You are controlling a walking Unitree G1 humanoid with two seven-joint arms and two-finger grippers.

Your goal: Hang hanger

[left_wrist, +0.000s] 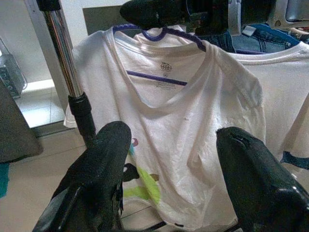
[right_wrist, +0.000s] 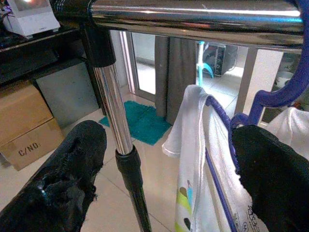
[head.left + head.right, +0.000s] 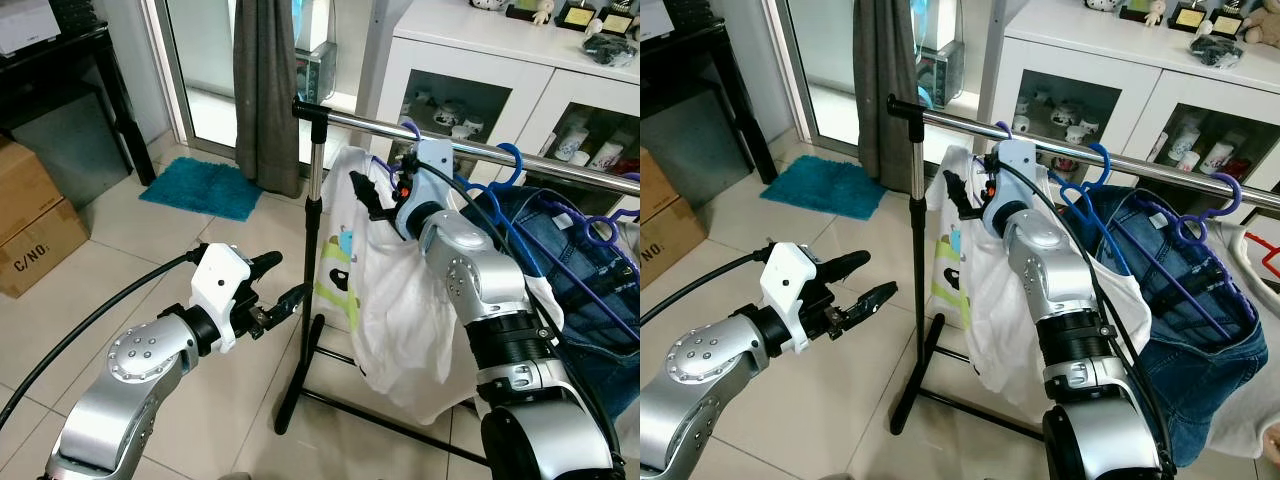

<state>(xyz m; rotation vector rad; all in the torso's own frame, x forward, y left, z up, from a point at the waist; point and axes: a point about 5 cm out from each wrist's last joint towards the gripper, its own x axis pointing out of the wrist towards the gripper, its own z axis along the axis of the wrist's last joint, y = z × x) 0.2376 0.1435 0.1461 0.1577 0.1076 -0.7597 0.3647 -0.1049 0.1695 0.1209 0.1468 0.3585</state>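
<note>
Right gripper [image 3: 372, 187] fingers spread beside purple hanger [image 2: 227, 126] on chrome rail [image 3: 560, 163], white T-shirt [image 1: 188, 140] beyond released left gripper [image 3: 283, 282] fingers

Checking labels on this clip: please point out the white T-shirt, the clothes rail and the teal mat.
white T-shirt [image 1: 193, 140], left wrist view, chest fabric.
clothes rail [image 3: 480, 148], left eye view, chrome horizontal bar.
teal mat [image 3: 205, 187], left eye view, its middle.

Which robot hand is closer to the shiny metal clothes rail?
Right. The right gripper is up beside the shiny metal clothes rail; the left gripper hovers lower, away from it.
</note>
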